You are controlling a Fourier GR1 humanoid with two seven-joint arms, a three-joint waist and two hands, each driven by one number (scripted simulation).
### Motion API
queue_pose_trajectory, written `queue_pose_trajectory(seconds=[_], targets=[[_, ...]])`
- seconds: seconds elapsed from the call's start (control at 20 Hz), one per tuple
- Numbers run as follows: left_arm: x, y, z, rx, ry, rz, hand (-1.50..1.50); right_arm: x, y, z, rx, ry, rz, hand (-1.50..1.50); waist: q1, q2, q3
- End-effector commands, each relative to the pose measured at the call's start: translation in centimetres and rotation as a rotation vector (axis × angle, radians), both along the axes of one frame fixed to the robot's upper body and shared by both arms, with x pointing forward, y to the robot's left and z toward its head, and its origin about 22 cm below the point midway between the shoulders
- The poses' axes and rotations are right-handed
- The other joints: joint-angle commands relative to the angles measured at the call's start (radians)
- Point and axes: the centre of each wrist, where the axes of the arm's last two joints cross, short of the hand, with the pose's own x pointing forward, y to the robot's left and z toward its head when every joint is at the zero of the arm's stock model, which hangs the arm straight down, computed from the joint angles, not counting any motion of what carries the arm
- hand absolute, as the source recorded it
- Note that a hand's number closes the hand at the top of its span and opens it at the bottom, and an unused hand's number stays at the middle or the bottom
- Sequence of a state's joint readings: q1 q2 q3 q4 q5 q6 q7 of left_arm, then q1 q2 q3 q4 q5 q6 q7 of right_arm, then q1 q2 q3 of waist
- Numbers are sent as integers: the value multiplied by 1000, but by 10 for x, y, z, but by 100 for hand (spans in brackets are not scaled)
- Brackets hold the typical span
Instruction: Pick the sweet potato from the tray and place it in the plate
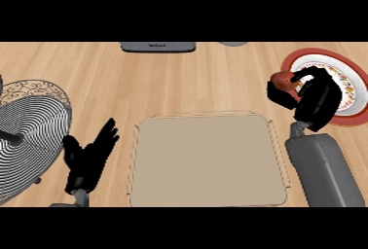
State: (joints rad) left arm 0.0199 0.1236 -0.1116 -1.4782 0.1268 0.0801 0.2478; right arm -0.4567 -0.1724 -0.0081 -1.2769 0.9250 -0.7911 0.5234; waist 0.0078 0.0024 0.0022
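The sweet potato (282, 78) shows as a small, rounded, reddish-brown lump with a darker shaded underside; only that one blunt end is visible, since the rest is covered by the fingers around it; its long axis and the way it points cannot be told. It sits at about 2 o'clock from the middle of the tray (208, 163), well off the tray, and at the 9 o'clock edge of the plate (316, 52), overlapping the plate's red rim; whether it touches the rim or hangs above it cannot be told. The right robot hand (316, 99) is curled round the sweet potato, with the fingers arching over it from the 3 o'clock side and the thumb wrapping beneath; the hand itself lies across the left part of the plate, and the grey right forearm (323, 170) runs down from it toward 5 o'clock, just beside the tray's right edge. The plate is round, with a broad red rim, a white centre and a patterned band inside the rim. The tray is a flat beige rectangle with rounded corners, lying on the wooden table (93, 73). The left robot hand (86, 158) rests at 8 o'clock in the view, its fingers straight and spread, pointing up toward 1 o'clock, holding nothing, just left of the tray; beside it at 9 o'clock stands a black-and-white striped round object (32, 131).
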Motion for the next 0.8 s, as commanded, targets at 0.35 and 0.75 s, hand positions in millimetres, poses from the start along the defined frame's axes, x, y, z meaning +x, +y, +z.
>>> queue_pose_trajectory(seconds=[0.35,0.75], targets=[[10,-9,4,-5,-15,-32,0,31,-136,0,-18,-69,-162,150,20,9,1],[5,10,-2,-19,-21,-53,0,29,-187,-5,-5,-77,-165,150,44,18,3]])
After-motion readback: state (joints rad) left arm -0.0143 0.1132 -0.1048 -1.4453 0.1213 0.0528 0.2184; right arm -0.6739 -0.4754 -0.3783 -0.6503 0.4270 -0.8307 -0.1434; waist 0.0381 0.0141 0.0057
